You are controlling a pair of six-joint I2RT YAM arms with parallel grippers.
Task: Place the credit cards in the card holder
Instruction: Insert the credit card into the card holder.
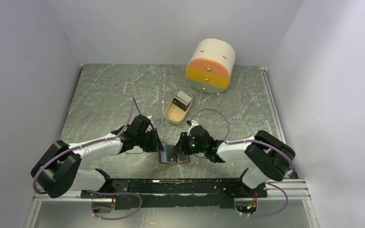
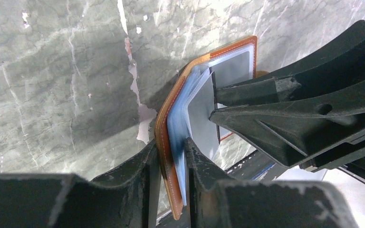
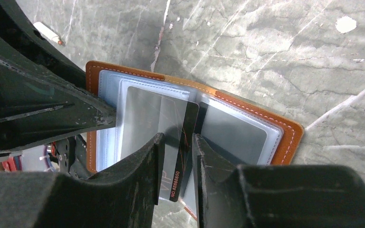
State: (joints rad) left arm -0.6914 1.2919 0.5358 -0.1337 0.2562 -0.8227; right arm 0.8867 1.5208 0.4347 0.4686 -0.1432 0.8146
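Note:
The tan-brown card holder (image 1: 175, 159) lies open on the table between both grippers, its clear pockets fanned out. My left gripper (image 2: 168, 145) is closing on its left leather cover and several clear pockets (image 2: 233, 66), and holds that side up. My right gripper (image 3: 177, 137) is part open around a dark glossy credit card (image 3: 164, 114) printed "VIP". The card's far end lies over the holder's middle pockets (image 3: 237, 133). I cannot tell whether it is inside a pocket. In the top view the left gripper (image 1: 158, 146) and the right gripper (image 1: 179, 148) almost touch.
A beige oval tray (image 1: 173, 113) stands just behind the grippers, with greyish card-like pieces (image 1: 184, 99) upright in it. A round cream-and-orange drawer box (image 1: 210, 66) is at the back right. A thin white stick (image 3: 47, 32) lies on the table beyond the holder.

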